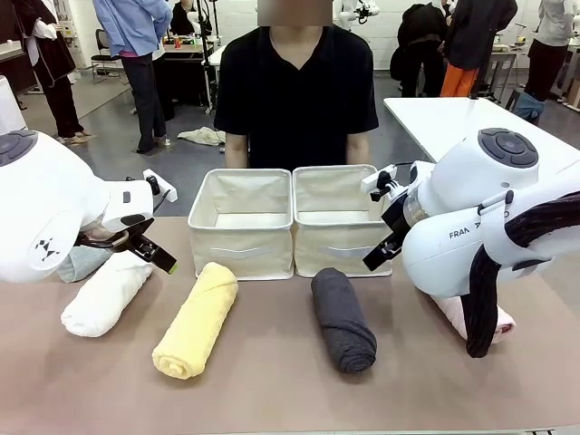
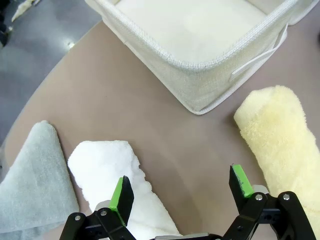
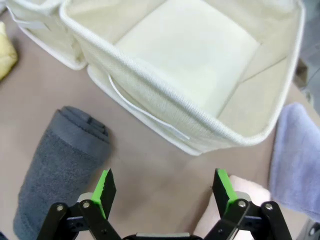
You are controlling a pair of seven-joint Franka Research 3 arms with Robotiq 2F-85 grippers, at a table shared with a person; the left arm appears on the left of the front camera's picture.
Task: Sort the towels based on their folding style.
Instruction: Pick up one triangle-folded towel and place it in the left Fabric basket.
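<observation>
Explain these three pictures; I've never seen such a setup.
Two white robot arms share a table with a person opposite. The wide picture looks across from between the arms; the other two look down from each wrist, past its green-tipped fingers. The left gripper and right gripper are open, holding nothing. On the table: two cream bins; a white towel, a yellow towel and a dark grey towel, rolled; a pink towel partly behind the right arm; a grey-green towel and a blue towel folded flatter.

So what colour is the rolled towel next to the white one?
The towel is pale yellow; front view shows it best.
</observation>
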